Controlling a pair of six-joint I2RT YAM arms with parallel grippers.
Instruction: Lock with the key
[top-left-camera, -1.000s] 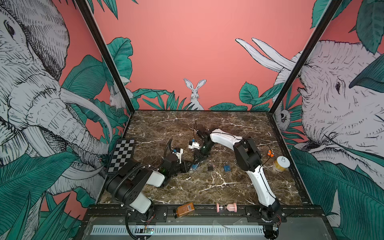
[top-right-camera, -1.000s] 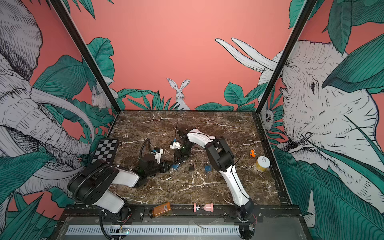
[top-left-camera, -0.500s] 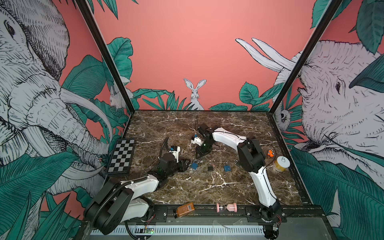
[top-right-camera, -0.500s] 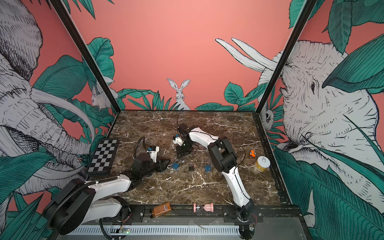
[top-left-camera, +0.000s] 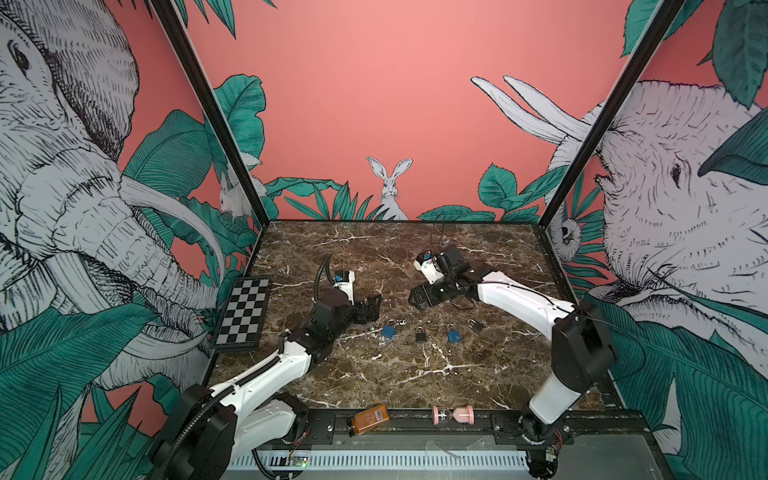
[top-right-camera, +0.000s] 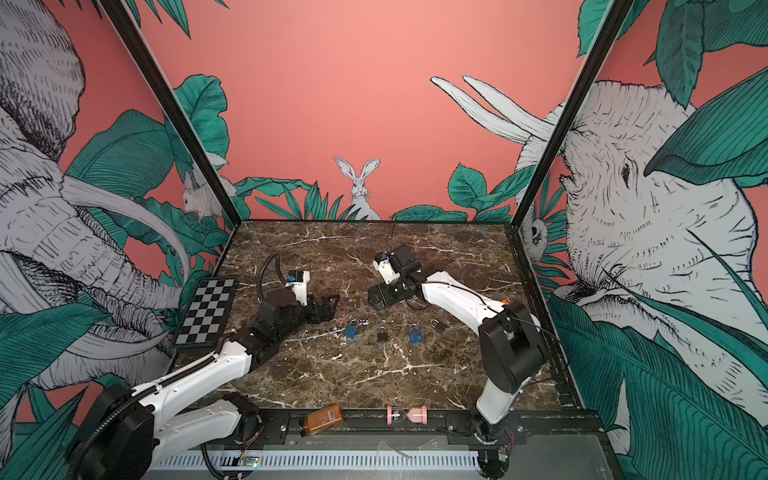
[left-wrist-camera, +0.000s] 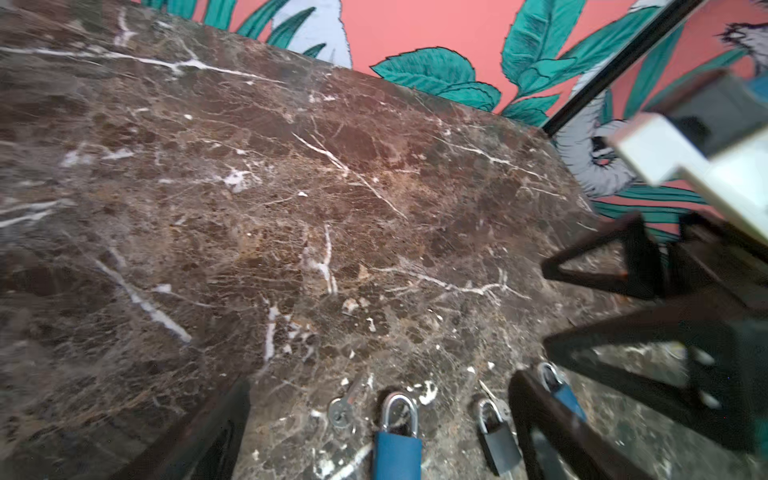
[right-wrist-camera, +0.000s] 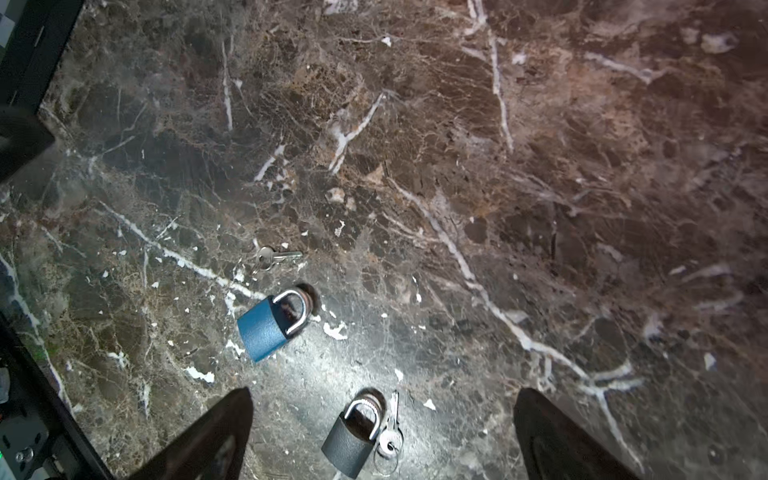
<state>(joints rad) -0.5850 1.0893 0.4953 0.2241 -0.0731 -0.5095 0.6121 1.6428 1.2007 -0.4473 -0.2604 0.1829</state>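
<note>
While both arms reach low over the marble table (top-left-camera: 374, 249), the left gripper (top-left-camera: 374, 309) and the right gripper (top-left-camera: 417, 299) face each other, each with its jaws spread wide and nothing between them. Nearer the front edge lie a blue padlock (right-wrist-camera: 270, 324), a grey padlock (right-wrist-camera: 353, 440), a second blue padlock (top-left-camera: 454, 336) and a second grey padlock (top-left-camera: 477, 325) in a row. The key (right-wrist-camera: 276, 256) lies flat near the blue padlock's shackle, apart from both grippers; a second key (right-wrist-camera: 390, 436) lies close against the grey padlock.
</note>
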